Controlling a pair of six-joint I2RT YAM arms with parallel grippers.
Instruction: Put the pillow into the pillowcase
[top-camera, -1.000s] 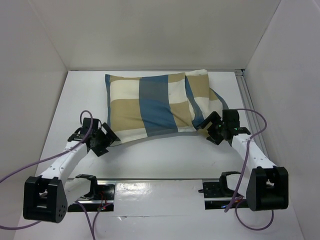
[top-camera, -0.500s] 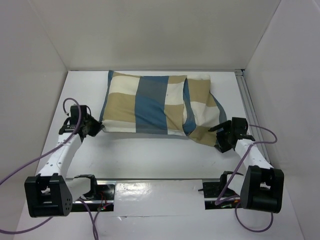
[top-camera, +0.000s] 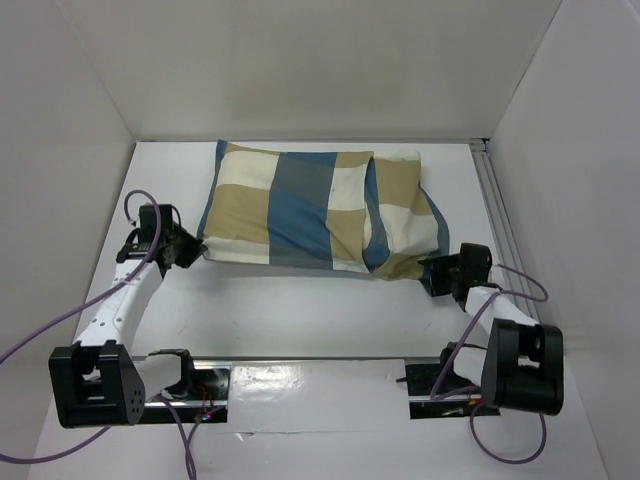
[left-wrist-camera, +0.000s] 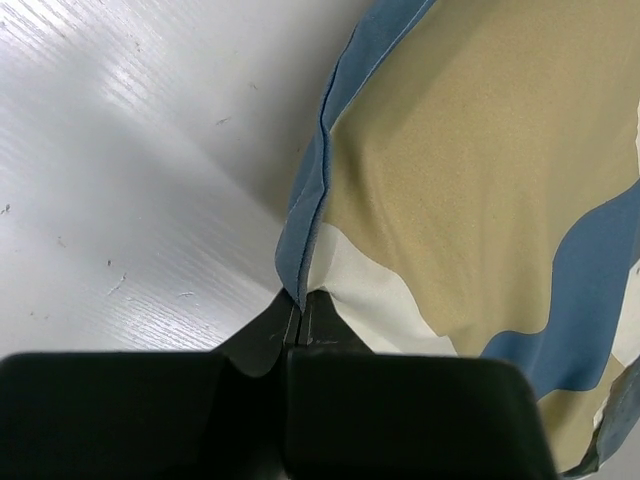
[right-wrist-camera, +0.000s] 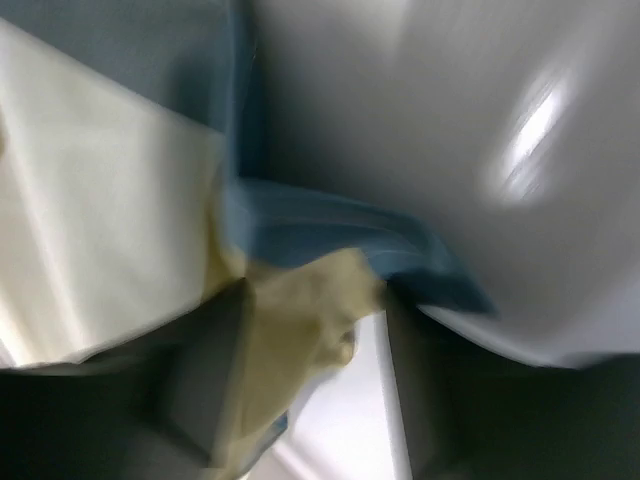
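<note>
We see the checked pillowcase (top-camera: 300, 205) lying plump and full on the white desk (top-camera: 300, 310), towards its far side, with its long edge running left to right. A fold crosses it right of centre, and the right end looks more rumpled than the left. We cannot pick out the pillow itself from the pale blocks of the case.

The left pincer (top-camera: 190, 250) is at the near left corner of the case. In the left wrist view its fingers (left-wrist-camera: 270, 335) are pressed tight together on the blue hem where the corner comes to a point, and the tan and white cloth rises away from them to the right.

The right pincer (top-camera: 437, 272) sits low on the desk, at the near right corner of the case. The right wrist view is blurred, but its two fingers (right-wrist-camera: 200, 400) stand well apart. A bunched tan and blue flap of the case lies between them, nearer the left-hand finger, and bare desk shows in the rest of the gap.
</note>
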